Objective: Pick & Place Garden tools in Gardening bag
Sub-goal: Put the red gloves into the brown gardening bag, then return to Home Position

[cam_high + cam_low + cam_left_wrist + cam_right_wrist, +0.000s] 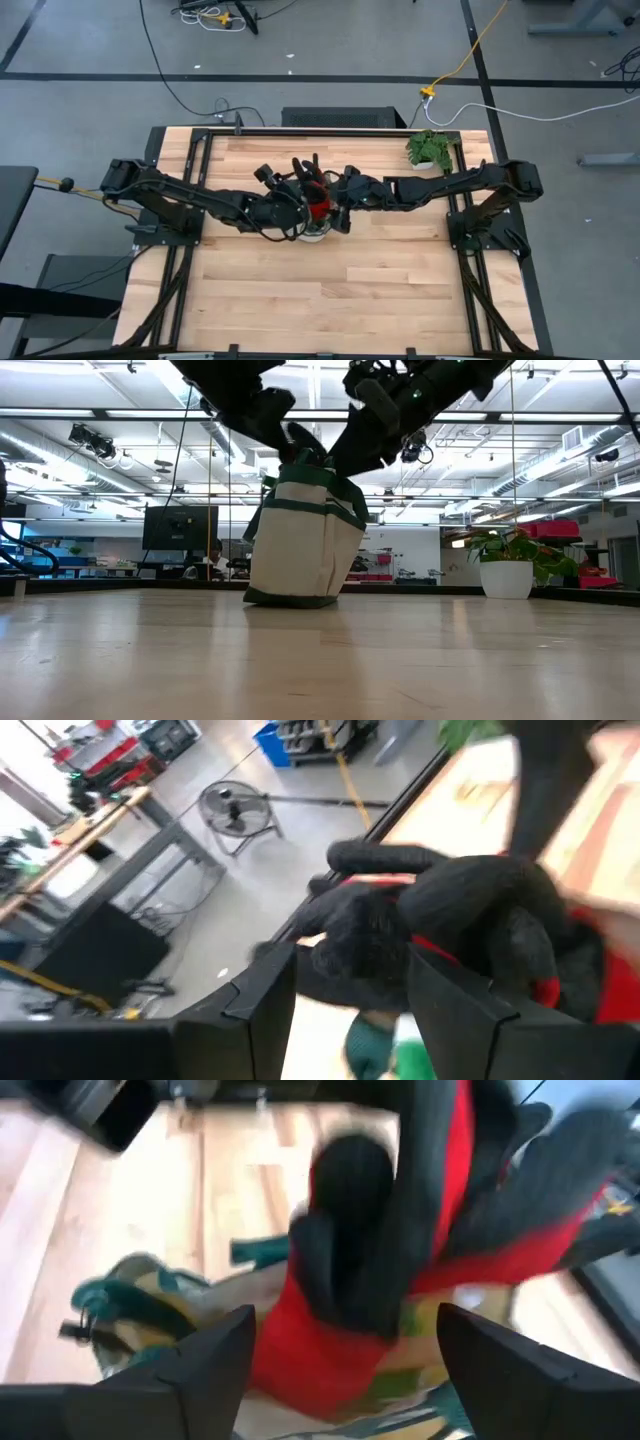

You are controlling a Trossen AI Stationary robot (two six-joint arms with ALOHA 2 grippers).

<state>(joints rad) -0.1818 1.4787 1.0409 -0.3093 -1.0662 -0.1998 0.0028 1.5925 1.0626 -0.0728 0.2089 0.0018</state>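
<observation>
Tabletop (330, 290): wrist views show gloves (400, 1270) over bag (300, 540), hidden low.

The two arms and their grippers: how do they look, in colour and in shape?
Both arms are black, slim and jointed, mounted on dark frames at the table's sides. The left gripper and the right gripper each have two flat, angular dark fingers. Thin dark cables run along the left arm. No markings are visible.

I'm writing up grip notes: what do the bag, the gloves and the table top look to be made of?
The bag looks like matte beige woven canvas with dark green fabric trim; its sides sag softly. The gloves seem knit cloth, red with a black coating, probably rubbery, limp and folded over the bag's mouth between the left gripper and right gripper. The table top is pale wood planks with visible seams and a slight sheen.
</observation>
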